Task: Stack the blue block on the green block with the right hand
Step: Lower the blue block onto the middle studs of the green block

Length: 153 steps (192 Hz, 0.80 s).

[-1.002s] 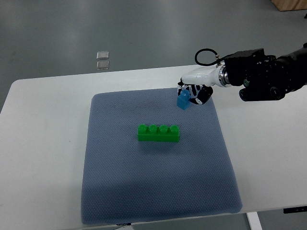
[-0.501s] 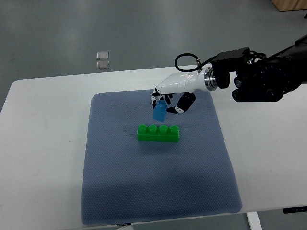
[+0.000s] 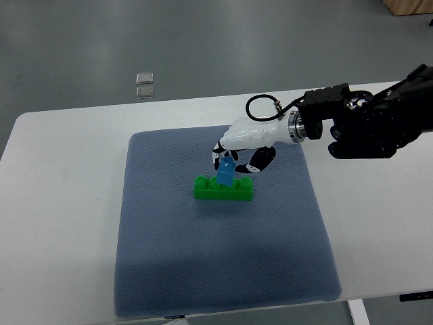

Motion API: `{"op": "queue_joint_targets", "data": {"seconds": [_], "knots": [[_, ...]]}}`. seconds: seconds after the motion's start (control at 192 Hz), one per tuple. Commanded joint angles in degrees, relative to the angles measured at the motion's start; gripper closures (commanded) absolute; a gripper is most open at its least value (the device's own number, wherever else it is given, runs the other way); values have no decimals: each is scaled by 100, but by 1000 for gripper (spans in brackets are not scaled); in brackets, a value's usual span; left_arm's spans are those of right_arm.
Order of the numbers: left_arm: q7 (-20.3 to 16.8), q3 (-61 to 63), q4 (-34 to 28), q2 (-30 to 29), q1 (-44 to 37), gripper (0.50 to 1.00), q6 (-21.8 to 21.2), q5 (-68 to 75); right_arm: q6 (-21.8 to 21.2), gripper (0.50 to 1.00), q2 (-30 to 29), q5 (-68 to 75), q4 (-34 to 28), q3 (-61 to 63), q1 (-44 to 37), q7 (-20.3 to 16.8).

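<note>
a white bench (image 3: 61,156) with a smooth matte top carries a grey-blue mat (image 3: 216,257), roughly rectangular, its surface finely dimpled like woven foam. near the middle of the mat lies the green block (image 3: 223,189), a glossy plastic brick with a row of round studs on top; its long axis runs left to right across the picture, studs facing up. the right robot hand (image 3: 237,149), a smooth white shell with black joints, reaches in from the right on a bulky black forearm with a looped black cable at the wrist. its fingers are curled around the blue block (image 3: 225,170), a small, slightly translucent plastic brick, gripping its upper part. the blue block stands taller than wide and tilts a little, its top leaning toward the hand, its lower end touching the top of the green block just right of that block's middle. whether it is seated on the studs cannot be told. beyond the bench, two small pale squares (image 3: 145,84) sit on the grey floor (image 3: 270,40).
</note>
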<state>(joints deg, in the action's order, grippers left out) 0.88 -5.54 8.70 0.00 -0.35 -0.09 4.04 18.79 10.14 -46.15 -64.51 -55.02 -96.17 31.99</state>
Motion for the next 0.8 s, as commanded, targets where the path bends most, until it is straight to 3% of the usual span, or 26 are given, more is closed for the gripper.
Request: {"op": "queue_joint_targets", "data": {"seconds": [0.0,0.793], "knots": [[0,0,0,0,0,500,0,0,10,1000,14,-43,79,0,55,-9],[0,0,0,0,0,500,0,0,124,1000,-47,-166,229,44,257,-62]]}}
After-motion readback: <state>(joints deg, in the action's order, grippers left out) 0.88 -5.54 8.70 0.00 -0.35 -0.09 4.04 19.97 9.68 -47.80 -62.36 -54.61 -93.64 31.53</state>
